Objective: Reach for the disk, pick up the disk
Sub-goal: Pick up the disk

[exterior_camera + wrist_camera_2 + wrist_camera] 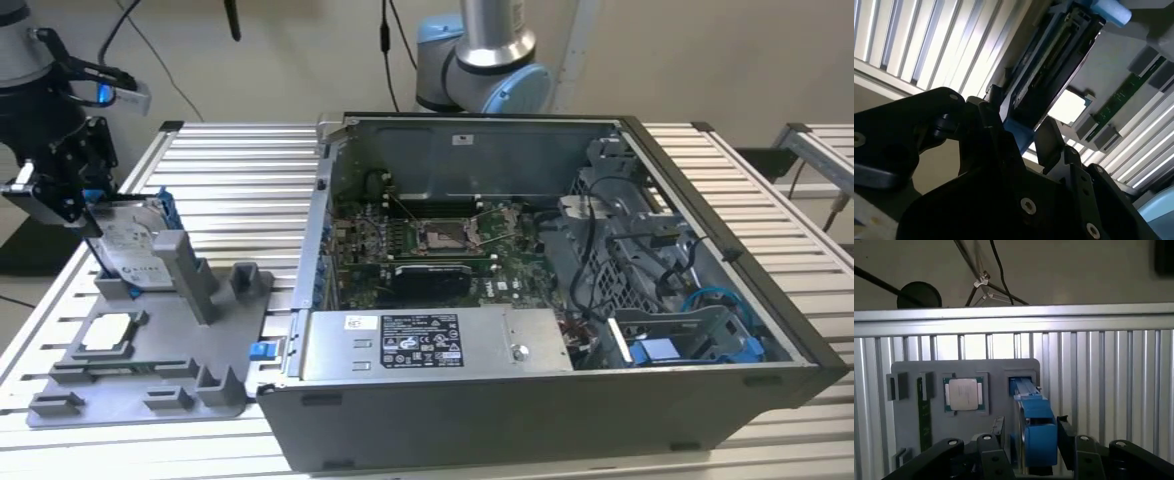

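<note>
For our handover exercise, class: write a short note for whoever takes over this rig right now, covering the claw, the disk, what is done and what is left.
Claw: astride the upper edge of the disk; open, not gripping it.
The disk stands upright in the grey holder on the slatted table, at the exterior view's left.
Done: the reach.
Left: lifting the disk out of the holder.

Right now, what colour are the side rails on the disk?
Blue. The disk shows them best in the first wrist view.
</note>
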Tool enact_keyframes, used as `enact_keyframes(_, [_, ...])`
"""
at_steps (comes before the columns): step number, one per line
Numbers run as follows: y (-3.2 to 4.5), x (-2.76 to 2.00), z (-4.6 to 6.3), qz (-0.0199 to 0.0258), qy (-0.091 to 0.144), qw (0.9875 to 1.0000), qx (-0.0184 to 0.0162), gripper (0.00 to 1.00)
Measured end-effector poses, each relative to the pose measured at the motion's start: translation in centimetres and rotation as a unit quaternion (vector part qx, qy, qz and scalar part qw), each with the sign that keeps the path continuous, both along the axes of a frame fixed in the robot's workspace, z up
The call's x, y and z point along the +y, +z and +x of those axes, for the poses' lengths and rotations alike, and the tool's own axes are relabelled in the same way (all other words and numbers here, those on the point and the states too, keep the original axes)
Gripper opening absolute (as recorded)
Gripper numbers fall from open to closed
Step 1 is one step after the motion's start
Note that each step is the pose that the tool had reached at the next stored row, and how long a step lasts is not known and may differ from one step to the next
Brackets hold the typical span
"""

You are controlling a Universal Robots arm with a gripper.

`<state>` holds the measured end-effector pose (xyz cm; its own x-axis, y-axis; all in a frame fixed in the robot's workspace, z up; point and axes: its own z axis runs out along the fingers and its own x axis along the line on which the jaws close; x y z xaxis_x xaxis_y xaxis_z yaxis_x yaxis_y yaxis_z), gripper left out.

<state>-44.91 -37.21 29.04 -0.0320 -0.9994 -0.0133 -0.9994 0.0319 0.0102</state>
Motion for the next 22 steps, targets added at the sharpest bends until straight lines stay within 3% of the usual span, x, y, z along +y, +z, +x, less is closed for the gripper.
enact_keyframes(4, [-0.58, 0.01, 0.0, 0.0015, 0.015, 0.9999, -0.0013, 1.0])
enact_keyframes(16, [-2.76, 0.0, 0.0, 0.0053, 0.03, 0.9995, -0.0015, 1.0])
enact_keyframes(19, [-2.9, 0.0, 0.0, 0.0061, 0.031, 0.9995, -0.0013, 1.0])
enact_keyframes(20, [-2.9, 0.01, 0.0, 0.0066, 0.032, 0.9995, -0.0013, 0.0])
enact_keyframes(22, [-2.91, 0.01, 0.0, 0.0072, 0.032, 0.9995, -0.0015, 0.0])
